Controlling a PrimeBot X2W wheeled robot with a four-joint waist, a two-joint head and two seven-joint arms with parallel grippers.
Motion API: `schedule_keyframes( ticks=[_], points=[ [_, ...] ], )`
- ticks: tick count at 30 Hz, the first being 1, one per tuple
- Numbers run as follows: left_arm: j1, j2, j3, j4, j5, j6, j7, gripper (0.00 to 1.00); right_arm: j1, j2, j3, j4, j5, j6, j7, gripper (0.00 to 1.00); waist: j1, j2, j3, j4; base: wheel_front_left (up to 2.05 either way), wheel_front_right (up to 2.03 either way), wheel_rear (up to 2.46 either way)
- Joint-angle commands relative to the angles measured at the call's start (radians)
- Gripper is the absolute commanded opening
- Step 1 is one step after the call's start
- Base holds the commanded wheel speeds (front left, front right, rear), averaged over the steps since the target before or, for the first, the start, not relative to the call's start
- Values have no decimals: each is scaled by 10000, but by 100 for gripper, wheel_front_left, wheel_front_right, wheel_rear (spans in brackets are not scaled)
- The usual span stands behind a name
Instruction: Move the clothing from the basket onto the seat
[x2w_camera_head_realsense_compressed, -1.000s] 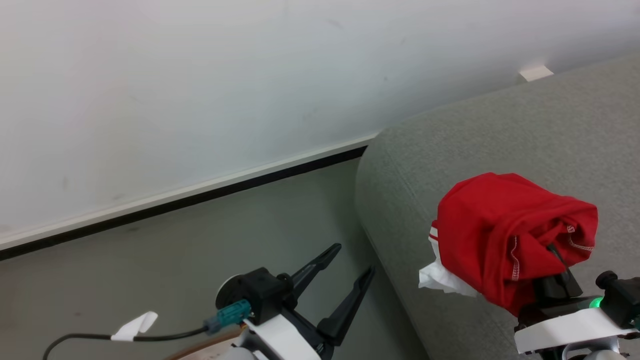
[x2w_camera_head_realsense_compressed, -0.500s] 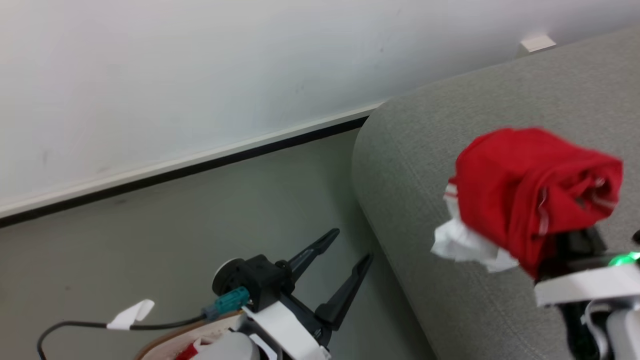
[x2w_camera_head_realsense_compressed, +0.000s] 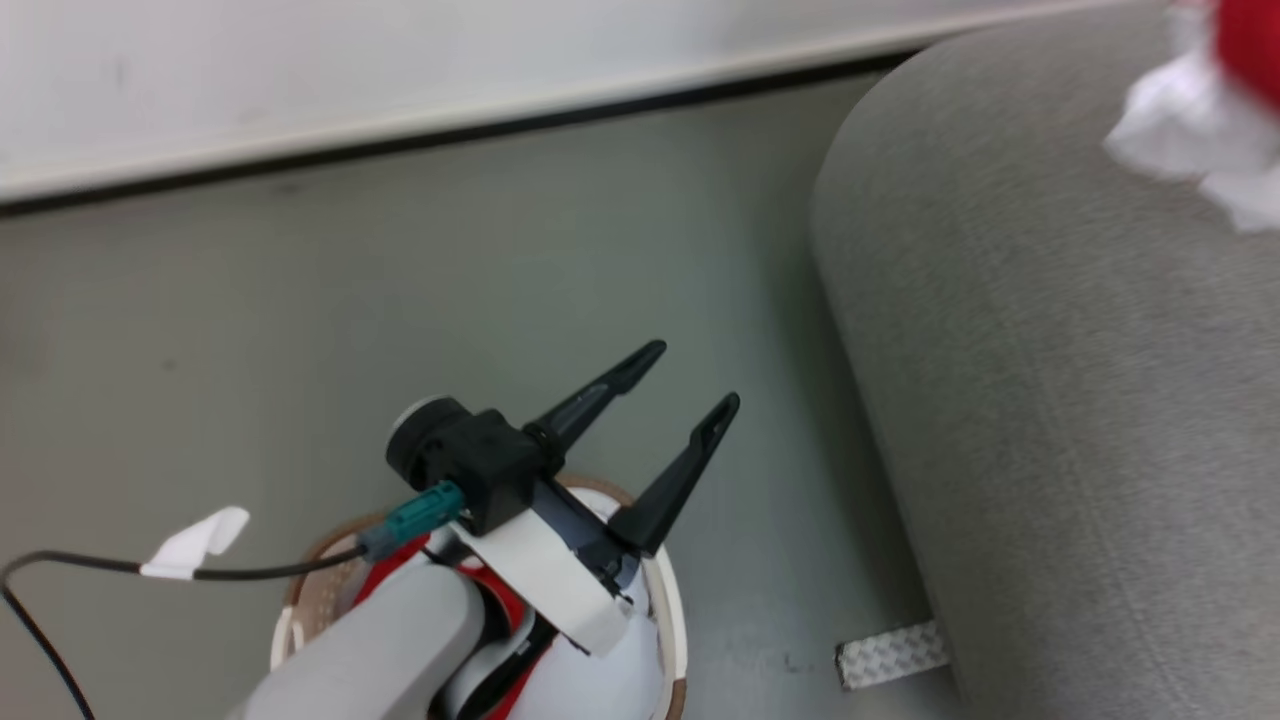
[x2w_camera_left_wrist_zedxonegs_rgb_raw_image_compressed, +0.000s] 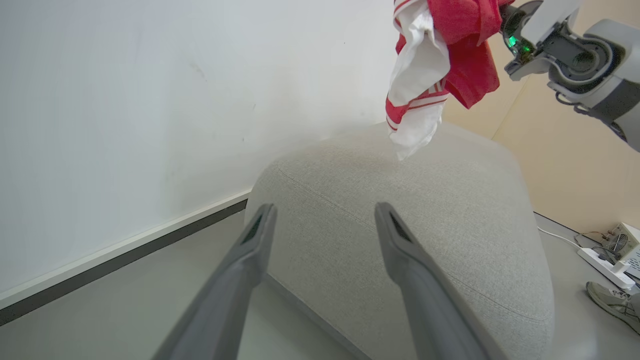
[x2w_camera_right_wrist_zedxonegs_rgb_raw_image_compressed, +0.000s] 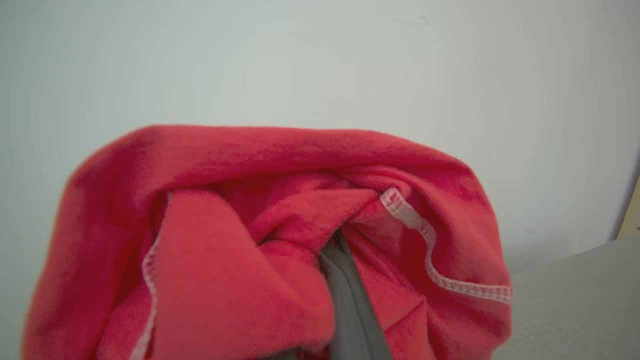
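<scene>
Aloft, red clothing (x2w_camera_left_wrist_zedxonegs_rgb_raw_image_compressed: 470, 75) in the right fingers (x2w_camera_right_wrist_zedxonegs_rgb_raw_image_compressed: 350, 310), above the seat (x2w_camera_left_wrist_zedxonegs_rgb_raw_image_compressed: 425, 225).

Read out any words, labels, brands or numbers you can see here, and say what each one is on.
No text can be read in these pictures.
Bright red fabric garment with white striped edge: stripes, no letters showing.
White paper tag on the black cable: no marks visible.
White electrical box on the floor: too small to tell.

Head camera looks steeply down; wrist cameras face the wall (x2w_camera_left_wrist_zedxonegs_rgb_raw_image_compressed: 150, 100) — all share the seat (x2w_camera_head_realsense_compressed: 1050, 400).
</scene>
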Motion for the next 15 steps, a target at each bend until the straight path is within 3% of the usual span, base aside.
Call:
schedule_keyframes(
  ticks=[1, 10, 15],
  points=[
    [-291, 143, 59, -71, 143, -78, 54, 100, -723, -438, -281, 342, -255, -22, 201, 0, -2, 0, 1466, 860, 0, 0, 0],
    [-963, 160, 245, -50, 321, -149, -31, 100, -2656, -1914, -990, 3130, -985, -22, 898, 0, -2, 0, 2754, 1407, 0, 0, 0],
    [-951, 178, 356, 239, 201, -165, -210, 100, -2702, -2562, -567, 5262, -1647, -26, 2850, 0, -2, 0, 2788, 1465, 0, 0, 0]
  ],
)
